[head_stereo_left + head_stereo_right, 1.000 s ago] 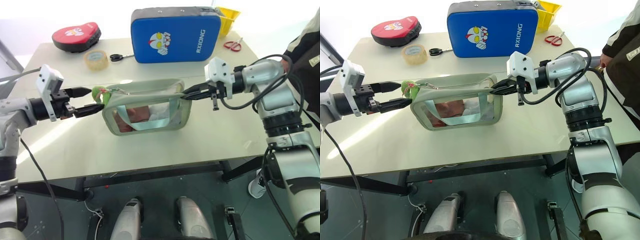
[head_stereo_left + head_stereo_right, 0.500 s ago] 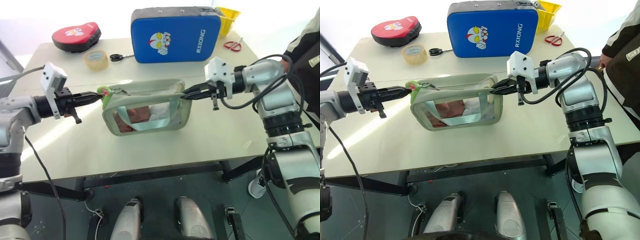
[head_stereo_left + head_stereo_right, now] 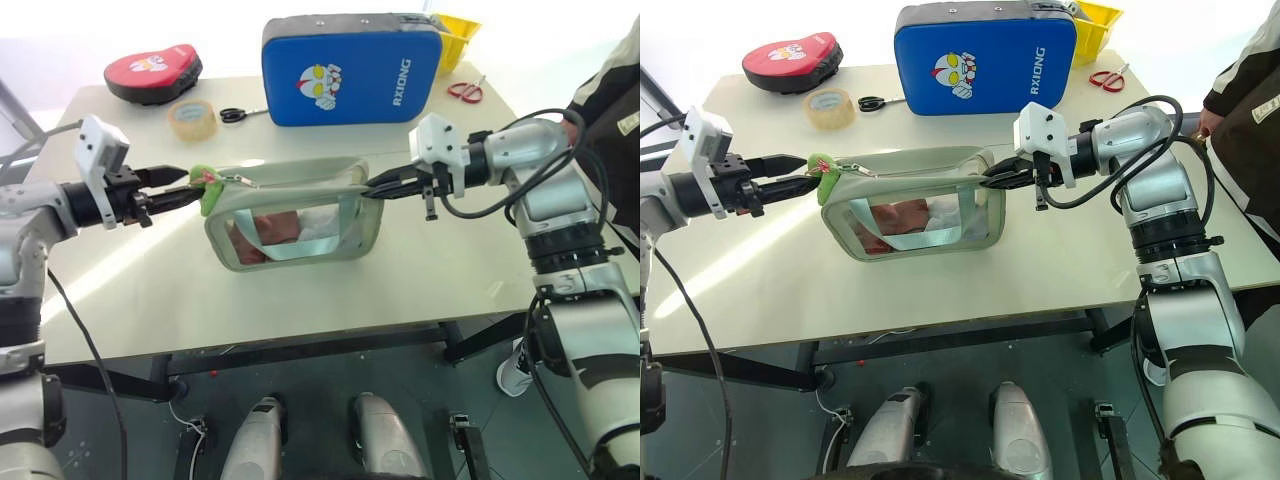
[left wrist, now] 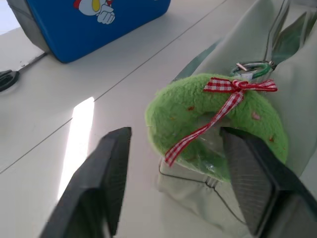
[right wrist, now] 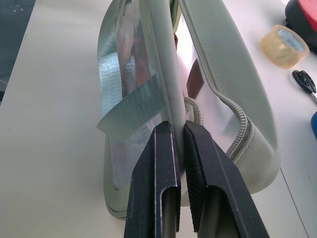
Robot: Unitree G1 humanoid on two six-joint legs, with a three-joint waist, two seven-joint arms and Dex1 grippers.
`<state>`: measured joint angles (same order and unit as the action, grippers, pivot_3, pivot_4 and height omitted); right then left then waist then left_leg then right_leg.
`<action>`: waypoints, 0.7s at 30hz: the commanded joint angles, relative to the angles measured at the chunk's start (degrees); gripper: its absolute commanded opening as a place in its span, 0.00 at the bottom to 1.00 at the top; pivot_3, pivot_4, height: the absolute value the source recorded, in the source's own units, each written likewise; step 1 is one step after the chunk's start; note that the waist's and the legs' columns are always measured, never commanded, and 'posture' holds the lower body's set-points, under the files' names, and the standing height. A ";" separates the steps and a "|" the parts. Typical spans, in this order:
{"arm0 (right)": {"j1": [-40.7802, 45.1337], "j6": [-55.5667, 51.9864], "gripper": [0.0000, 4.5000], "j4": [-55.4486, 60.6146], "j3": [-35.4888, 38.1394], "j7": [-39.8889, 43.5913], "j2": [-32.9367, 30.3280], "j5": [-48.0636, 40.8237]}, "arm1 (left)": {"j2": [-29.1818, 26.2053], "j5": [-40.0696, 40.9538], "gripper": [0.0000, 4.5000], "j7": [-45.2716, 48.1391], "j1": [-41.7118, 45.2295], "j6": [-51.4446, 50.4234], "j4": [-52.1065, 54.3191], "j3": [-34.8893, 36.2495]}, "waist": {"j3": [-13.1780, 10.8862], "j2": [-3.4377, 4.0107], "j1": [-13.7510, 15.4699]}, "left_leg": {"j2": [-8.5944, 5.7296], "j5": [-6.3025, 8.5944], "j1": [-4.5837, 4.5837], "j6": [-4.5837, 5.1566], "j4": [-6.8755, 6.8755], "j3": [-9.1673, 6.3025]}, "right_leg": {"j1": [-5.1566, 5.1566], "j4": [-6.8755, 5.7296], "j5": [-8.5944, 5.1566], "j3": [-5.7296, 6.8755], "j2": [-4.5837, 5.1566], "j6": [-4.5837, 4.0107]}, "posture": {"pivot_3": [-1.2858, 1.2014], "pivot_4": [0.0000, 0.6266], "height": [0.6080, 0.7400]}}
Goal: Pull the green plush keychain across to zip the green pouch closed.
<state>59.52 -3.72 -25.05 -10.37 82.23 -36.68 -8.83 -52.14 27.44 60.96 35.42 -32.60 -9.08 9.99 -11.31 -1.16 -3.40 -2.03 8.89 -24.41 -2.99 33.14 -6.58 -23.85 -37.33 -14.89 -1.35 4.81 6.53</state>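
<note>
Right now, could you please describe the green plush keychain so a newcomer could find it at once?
On the pale table, find the sage-green window-sided pouch before the big blue pad. At its left end hangs the lime-green fuzzy plush keychain, alone in wearing a red checked ribbon.

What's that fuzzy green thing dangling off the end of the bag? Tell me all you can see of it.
The green plush keychain is a lime-green fuzzy ring, like a small doughnut, tied with a red-and-white checked ribbon bow and speckled with pinkish dots. A small metal ring links it to the zipper at one end of the green pouch. It hangs against that end, between the spread black fingers of the left claw, which aren't pinching it.
</note>
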 commanded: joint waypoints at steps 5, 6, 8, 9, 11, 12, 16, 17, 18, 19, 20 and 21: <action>0.77 0.52 0.00 1.39 0.99 -0.21 -0.41 -0.17 | 1.44 -3.20 0.71 0.03 3.30 4.63 -2.08 -1.61 | 0.00 0.00 0.01 | 0.00 0.00 0.00 0.00 0.01 0.00 | 0.01 0.00 0.00 0.00 0.00 0.00 | 0.52 0.24 1.00; 0.68 0.55 0.00 1.47 1.01 -0.19 -0.46 -0.19 | 1.59 -3.14 0.71 0.32 3.44 4.72 -2.19 -1.66 | 0.00 0.00 -0.01 | 0.00 0.00 0.00 0.00 0.01 0.00 | 0.01 0.00 0.00 0.00 0.00 0.00 | 0.52 0.24 1.00; 0.52 0.61 0.00 1.58 1.10 -0.10 -0.61 -0.26 | 1.88 -2.97 0.59 0.64 3.70 4.66 -2.25 -1.56 | 0.00 0.00 0.00 | 0.00 0.00 0.00 0.00 0.01 0.00 | 0.00 -0.01 0.00 0.00 0.00 0.00 | 0.52 0.24 1.00; 0.50 0.62 0.00 1.59 1.11 -0.13 -0.61 -0.25 | 1.87 -2.93 0.48 0.90 3.73 4.70 -2.32 -1.41 | 0.00 0.00 0.01 | 0.00 0.00 0.00 0.00 0.01 0.00 | 0.01 -0.01 0.00 0.00 0.00 0.00 | 0.52 0.24 1.00; 0.52 0.67 0.00 1.58 1.09 -0.20 -0.58 -0.20 | 1.47 -2.95 0.29 1.47 3.74 4.75 -2.57 -1.16 | 0.00 0.00 0.01 | 0.00 0.00 0.00 0.00 0.01 0.00 | 0.01 -0.01 0.00 0.00 0.00 0.00 | 0.52 0.24 1.00; 0.54 0.71 0.00 1.53 1.12 -0.20 -0.59 -0.20 | 1.13 -3.05 0.18 1.76 3.86 4.87 -2.81 -1.04 | 0.00 0.00 0.01 | 0.00 0.00 0.00 0.00 0.01 0.00 | 0.00 0.00 0.00 0.00 0.00 0.00 | 0.52 0.24 1.00; 0.51 0.95 0.00 1.38 1.17 -0.40 -0.55 -0.12 | -0.62 -2.94 0.00 2.58 5.50 4.19 -3.63 -0.51 | 0.00 0.00 0.00 | 0.00 0.00 0.00 0.00 0.01 0.00 | 0.00 -0.01 0.00 0.00 0.00 0.00 | 0.52 0.24 1.00; 0.50 0.96 0.00 1.37 1.18 -0.45 -0.53 -0.12 | -0.92 -2.47 0.00 2.69 6.19 3.33 -3.70 -0.35 | 0.00 0.00 0.01 | 0.00 0.00 0.00 0.00 0.01 0.00 | 0.00 -0.01 0.00 0.00 0.00 0.00 | 0.52 0.24 1.00; 0.50 1.02 0.00 1.33 1.18 -0.48 -0.52 -0.12 | -1.24 -1.88 0.00 3.00 6.83 2.27 -3.61 -0.23 | 0.00 0.00 0.01 | 0.00 0.00 0.00 0.00 0.02 0.00 | 0.01 -0.01 0.00 0.01 0.00 0.00 | 0.52 0.24 1.00; 0.47 1.15 0.00 1.21 1.18 -0.55 -0.47 -0.08 | -1.53 -0.53 0.00 3.97 7.48 0.54 -2.61 -0.10 | 0.00 0.00 0.00 | 0.00 0.00 0.00 0.00 0.02 0.00 | 0.01 0.00 0.00 0.01 0.00 0.00 | 0.52 0.24 1.00; 0.49 1.27 0.00 1.04 1.18 -0.64 -0.41 -0.05 | -1.69 0.67 0.00 4.72 8.08 -1.17 -1.43 -0.06 | 0.00 0.00 -0.01 | 0.00 0.00 0.00 0.00 0.02 0.00 | 0.01 0.00 0.00 0.01 -0.01 0.00 | 0.52 0.24 1.00; 0.51 1.35 0.00 0.91 1.17 -0.70 -0.36 -0.03 | -1.81 1.49 0.00 5.17 8.46 -2.36 -0.58 -0.07 | 0.00 0.00 -0.04 | 0.00 0.00 0.00 0.00 0.02 0.00 | 0.02 0.00 0.00 0.01 -0.01 0.00 | 0.52 0.24 1.00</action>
<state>59.51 -3.13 -25.00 -10.36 81.87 -36.71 -8.61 -52.82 26.52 64.96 42.26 -32.84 -12.46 7.92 -11.31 -1.16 -3.44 -2.03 8.89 -24.41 -2.99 33.16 -6.58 -23.84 -37.33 -14.89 -1.34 4.81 6.54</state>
